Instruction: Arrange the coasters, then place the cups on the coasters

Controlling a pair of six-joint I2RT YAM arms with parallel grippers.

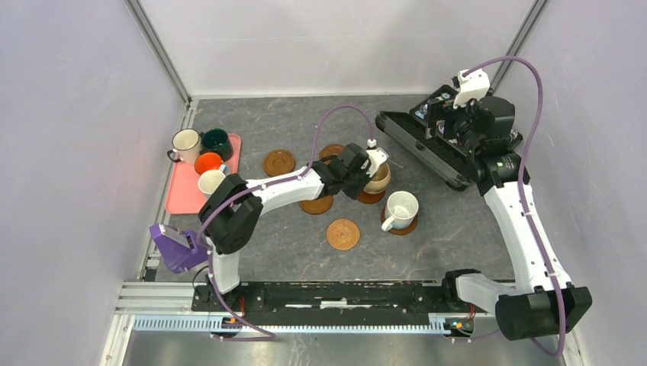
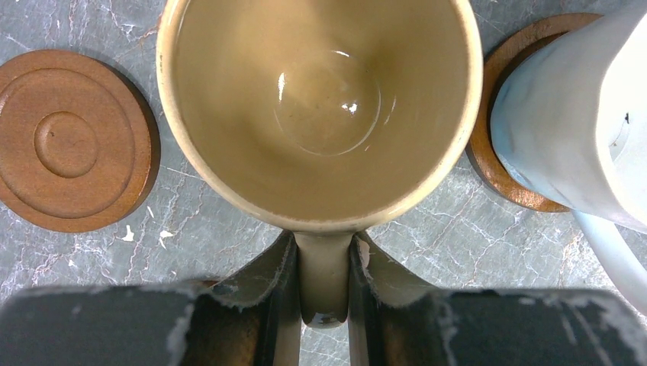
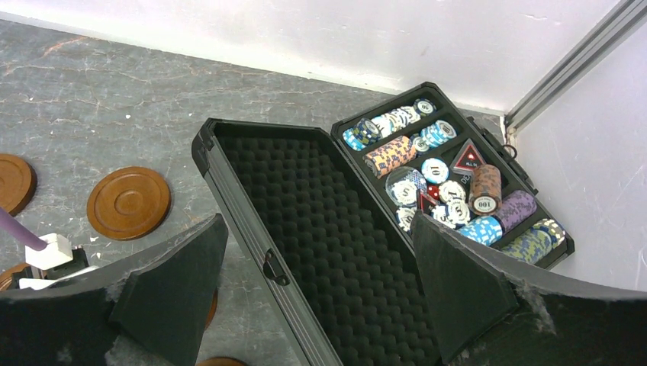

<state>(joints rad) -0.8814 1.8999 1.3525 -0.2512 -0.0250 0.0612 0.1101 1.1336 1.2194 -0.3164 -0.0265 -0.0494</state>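
Cups-onto-coasters step in hand: the left gripper clenches the handle of the beige cup near the middle of the table. Seen from above, a brown coaster peeks out at the cup's six o'clock edge. Whether the cup sits on it or hangs just above it cannot be told. At the cup's four o'clock, the white cup stands on a second coaster.

The next move likely calls for centring the beige cup on the disc, lowering it flat and freeing the handle. After that comes a reach to the pink tray at nine o'clock, where four more cups wait.

The beige cup is glossy, empty and upright. The right gripper hangs spread wide over the chip case at two o'clock.
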